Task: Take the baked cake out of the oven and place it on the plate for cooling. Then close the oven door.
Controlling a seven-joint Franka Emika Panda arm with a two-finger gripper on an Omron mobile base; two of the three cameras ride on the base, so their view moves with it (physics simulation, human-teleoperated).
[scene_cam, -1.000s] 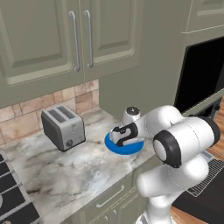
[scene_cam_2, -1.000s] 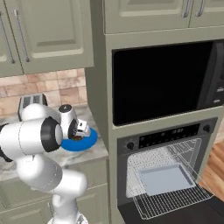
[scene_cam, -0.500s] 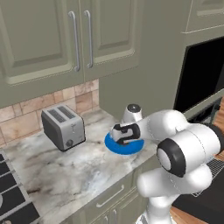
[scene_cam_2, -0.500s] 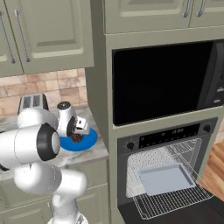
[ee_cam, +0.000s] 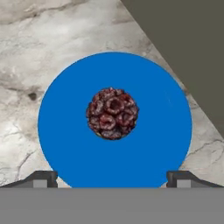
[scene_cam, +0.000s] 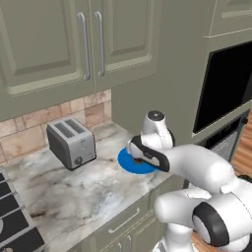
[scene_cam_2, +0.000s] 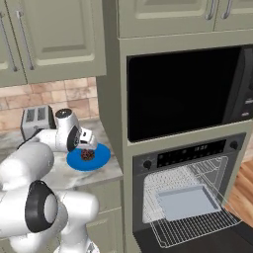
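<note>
The baked cake (ee_cam: 112,113), small, dark brown and lumpy, lies free at the middle of the blue plate (ee_cam: 65,131) on the marble counter. My gripper (ee_cam: 112,179) hangs straight above it, open, with a fingertip off either side of the plate and nothing between them. From the right base view the gripper (scene_cam_2: 88,146) hovers just over the cake (scene_cam_2: 88,155) on the plate (scene_cam_2: 102,158). From the left, the forearm covers part of the plate (scene_cam: 127,163). The oven (scene_cam_2: 188,154) stands open, its oven door (scene_cam_2: 197,243) dropped down.
A wire rack with a grey tray (scene_cam_2: 185,202) sticks out of the oven over the door. The black microwave (scene_cam_2: 183,94) sits above it. A silver toaster (scene_cam: 73,142) stands left of the plate, and a stove corner (scene_cam: 12,221) lies further left. Cabinets hang overhead.
The jaws have spread off the cake, which stays on the plate. The hand has drawn up slightly, and the elbow has swung lower and to the side.
</note>
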